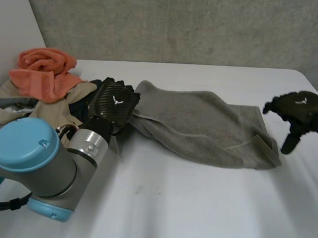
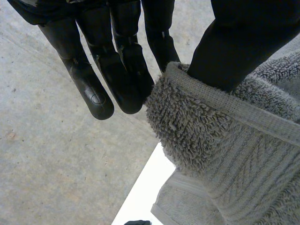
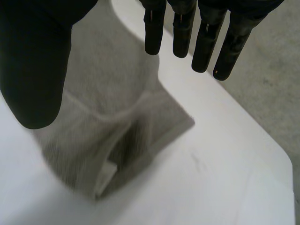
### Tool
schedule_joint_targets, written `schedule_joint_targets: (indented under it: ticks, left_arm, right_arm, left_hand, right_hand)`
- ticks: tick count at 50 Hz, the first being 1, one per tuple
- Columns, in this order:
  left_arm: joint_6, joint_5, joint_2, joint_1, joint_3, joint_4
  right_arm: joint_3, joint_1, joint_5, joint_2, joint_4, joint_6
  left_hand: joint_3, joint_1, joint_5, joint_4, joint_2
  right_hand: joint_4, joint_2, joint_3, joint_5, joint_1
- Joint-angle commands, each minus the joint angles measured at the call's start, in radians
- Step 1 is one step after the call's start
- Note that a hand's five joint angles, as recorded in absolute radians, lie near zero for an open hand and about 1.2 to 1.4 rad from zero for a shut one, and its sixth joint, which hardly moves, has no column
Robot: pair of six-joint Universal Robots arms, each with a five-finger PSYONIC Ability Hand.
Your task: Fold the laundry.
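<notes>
1. Softness governs the handling: the grey terry towel (image 1: 201, 126) looks limp, thick-piled and fairly light. It should sag and bunch wherever it is unsupported, and I judge it neither fragile nor slippery.
2. It lies rumpled in a long strip across the middle of the white table (image 1: 197, 211), partly doubled over itself.
3. The best holds are probably the flat woven hem and the corners, where the cloth is thinner and firmer.
4. The left hand (image 1: 113, 101) is at the towel's left end, pinching the hemmed edge between its thumb and straight fingers (image 2: 117, 70).
5. The right hand (image 1: 301, 108) hovers just beside the opposite end, fingers straight and apart from the thumb, holding nothing. The folded corner lies beneath it, untouched.
6. A crumpled orange towel (image 1: 44, 73) and a beige garment (image 1: 53, 111) are heaped near the left arm.
</notes>
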Motion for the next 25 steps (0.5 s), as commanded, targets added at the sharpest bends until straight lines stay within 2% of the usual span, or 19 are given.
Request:
schedule_joint_targets:
  ticks: [1, 9, 14, 25]
  left_arm:
    - [-0.001, 0.000, 0.005, 0.001, 0.003, -0.013]
    - [-0.003, 0.000, 0.004, 0.008, 0.006, -0.013]
    - [-0.006, 0.002, 0.002, 0.013, 0.010, -0.013]
    - [-0.006, 0.002, -0.002, 0.021, 0.010, -0.013]
  right_arm:
    - [-0.175, 0.096, 0.066, 0.182, 0.063, 0.052]
    - [-0.246, 0.133, 0.177, 0.330, 0.061, -0.003]
    - [-0.255, 0.144, 0.185, 0.385, 0.057, -0.063]
    - [-0.266, 0.147, 0.231, 0.444, 0.014, -0.077]
  left_hand:
    - [0.201, 0.284, 0.249, 0.193, 0.198]
    - [0.201, 0.284, 0.249, 0.193, 0.198]
    - [0.201, 0.284, 0.249, 0.193, 0.198]
    - [0.201, 0.284, 0.249, 0.193, 0.198]
  right_hand:
    - [0.112, 0.111, 0.106, 0.099, 0.159]
    - [0.162, 0.161, 0.156, 0.148, 0.209]
    - [0.206, 0.205, 0.200, 0.192, 0.253]
    - [0.203, 0.202, 0.197, 0.190, 0.250]
